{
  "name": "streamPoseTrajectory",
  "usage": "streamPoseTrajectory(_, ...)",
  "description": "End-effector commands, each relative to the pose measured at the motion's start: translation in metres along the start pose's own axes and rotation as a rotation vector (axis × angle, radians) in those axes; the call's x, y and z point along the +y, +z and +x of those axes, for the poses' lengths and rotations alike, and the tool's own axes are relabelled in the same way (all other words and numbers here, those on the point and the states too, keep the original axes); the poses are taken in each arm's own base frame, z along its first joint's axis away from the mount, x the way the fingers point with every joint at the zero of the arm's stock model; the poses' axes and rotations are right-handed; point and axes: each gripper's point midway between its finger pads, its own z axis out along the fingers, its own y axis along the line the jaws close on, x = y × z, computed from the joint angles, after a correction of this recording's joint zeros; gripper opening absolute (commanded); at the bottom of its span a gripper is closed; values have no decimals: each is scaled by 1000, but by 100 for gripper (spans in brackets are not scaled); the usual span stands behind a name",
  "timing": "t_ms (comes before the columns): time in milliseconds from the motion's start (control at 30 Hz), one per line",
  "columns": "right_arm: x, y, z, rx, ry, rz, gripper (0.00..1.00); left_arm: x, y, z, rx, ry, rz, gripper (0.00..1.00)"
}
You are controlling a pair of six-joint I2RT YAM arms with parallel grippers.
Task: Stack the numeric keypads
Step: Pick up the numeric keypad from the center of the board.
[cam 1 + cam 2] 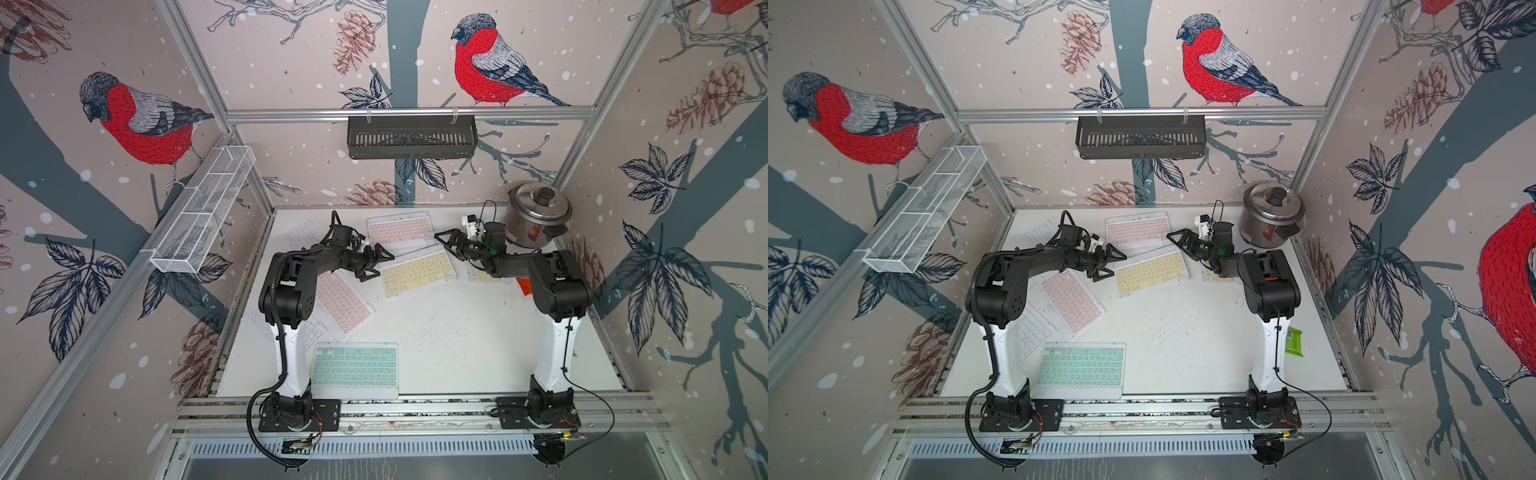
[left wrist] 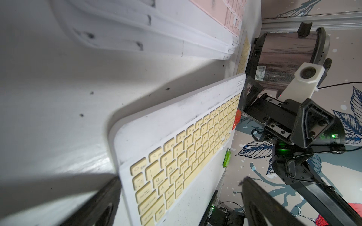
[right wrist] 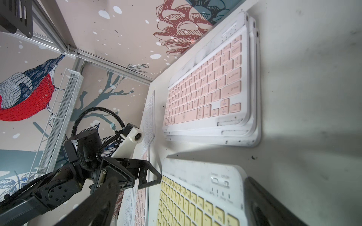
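On worktop (image 1: 457,340), yellow keypad (image 1: 417,269) is tilted, right end raised, just beside pink keypad stack (image 1: 400,230). Left gripper (image 1: 376,264) and right gripper (image 1: 451,247) flank yellow keypad's short ends; both sets of fingers apart, keypad held between the two grippers.

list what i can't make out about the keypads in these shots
- White keypad, both top views: mostly hidden under the left arm.
- Second yellow keypad, both top views: the right arm covers most of it.
- Pink-topped stack, right wrist view: lower keypads show edges only, so their key colours are hidden.
- Nearer yellow keypad, right wrist view: cut off by the picture's edge.
- Mint keypad, top views: key print too small to read.
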Motion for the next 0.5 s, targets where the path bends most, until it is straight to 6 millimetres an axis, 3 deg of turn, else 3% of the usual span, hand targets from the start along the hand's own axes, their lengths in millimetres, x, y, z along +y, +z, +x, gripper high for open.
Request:
streamPoseTrajectory(0,22,2,20,89,0,-73,100,36,4,8,-9,-99,-123,96)
streamPoseTrajectory(467,52,2,23,92,-21,-85,100,21,1,13,-17,-111,-34,96)
